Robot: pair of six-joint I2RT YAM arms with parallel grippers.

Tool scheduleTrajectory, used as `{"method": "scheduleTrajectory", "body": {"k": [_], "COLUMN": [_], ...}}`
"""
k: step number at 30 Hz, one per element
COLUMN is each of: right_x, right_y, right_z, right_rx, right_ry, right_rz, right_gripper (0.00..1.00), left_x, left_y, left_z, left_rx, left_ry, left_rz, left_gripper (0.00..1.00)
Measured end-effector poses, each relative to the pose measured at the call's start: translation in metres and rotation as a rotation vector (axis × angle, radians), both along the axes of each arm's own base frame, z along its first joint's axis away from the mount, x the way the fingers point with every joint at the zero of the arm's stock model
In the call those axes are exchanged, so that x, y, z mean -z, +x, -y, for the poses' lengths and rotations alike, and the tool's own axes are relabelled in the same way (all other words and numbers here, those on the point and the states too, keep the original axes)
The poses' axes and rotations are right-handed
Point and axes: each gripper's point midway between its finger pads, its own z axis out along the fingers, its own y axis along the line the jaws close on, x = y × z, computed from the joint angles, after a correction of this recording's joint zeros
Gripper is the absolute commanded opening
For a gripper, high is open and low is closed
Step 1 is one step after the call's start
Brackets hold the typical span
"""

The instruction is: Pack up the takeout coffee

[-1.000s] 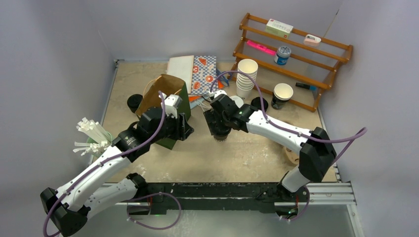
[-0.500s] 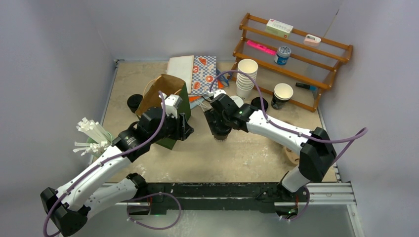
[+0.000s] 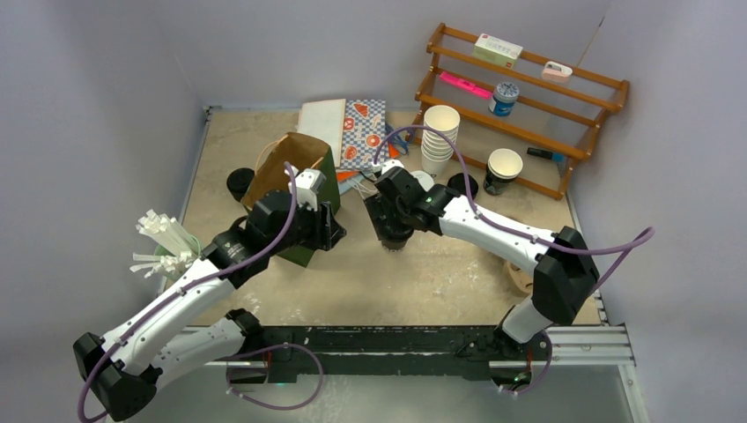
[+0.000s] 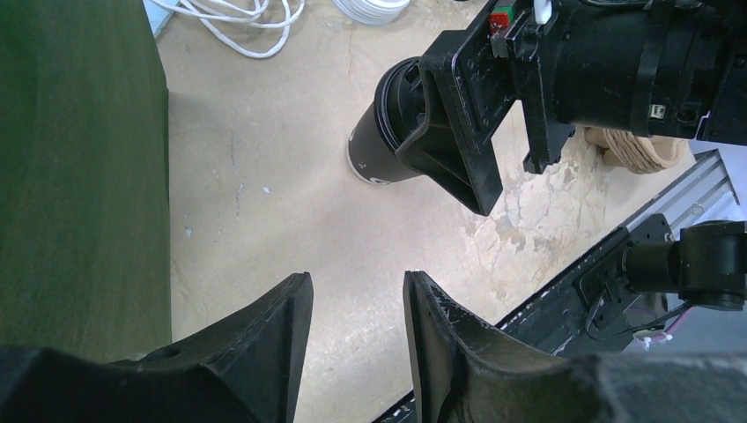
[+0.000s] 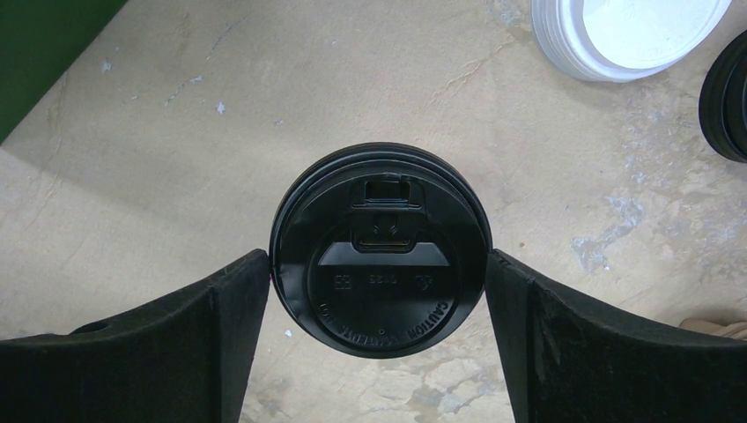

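Gripping: right fingers (image 5: 176, 352) were closed on the takeout coffee (image 5: 379, 251), touching its black lid on both sides
Cup place: stood upright mid counter (image 5: 176, 132), near green bag (image 4: 79, 159)
Idle: left fingers (image 4: 264, 352) stood parted, empty

The takeout coffee (image 5: 380, 251) is black all over, both the lid with its raised lettering and the cup body, with a small pale mark low on the side. The paper bag (image 3: 286, 163) is dark green outside and kraft brown inside. The surface (image 5: 176, 132) is mottled beige with pale scuffs. The stacked lids (image 5: 617, 35) are white. A blue-and-white checked sheet (image 3: 364, 132) carries red-orange motifs. The rack (image 3: 539, 134) is reddish-brown wood.
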Motion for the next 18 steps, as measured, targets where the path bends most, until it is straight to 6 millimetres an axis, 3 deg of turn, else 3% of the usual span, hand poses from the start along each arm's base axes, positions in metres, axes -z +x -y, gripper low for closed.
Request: {"method": "scheduleTrajectory", "body": {"k": [3,10,18], "right_x": [-0.0003,-0.0021,-0.0075], "right_y": [-0.0003,0.0003,0.0024], "right_z": [0.0003,-0.0006,-0.0028], "right_rx": [-0.001,-0.001,-0.001], "right_ry": [-0.002,-0.003,0.006], "right_rz": [-0.001,-0.004,0.005], "right_gripper": [0.98,0.98,0.93], "left_x": [0.0001,0.0001,0.0001], "left_y": [0.0004,0.0009,0.0001], "left_z": [0.0004,0.001,0.0017], "left_rx": [0.0,0.001,0.006], "left_ry": [0.0,-0.001,-0.003], "left_rz": [0.0,0.001,-0.001], "left_gripper": [0.45,0.45,0.45]}}
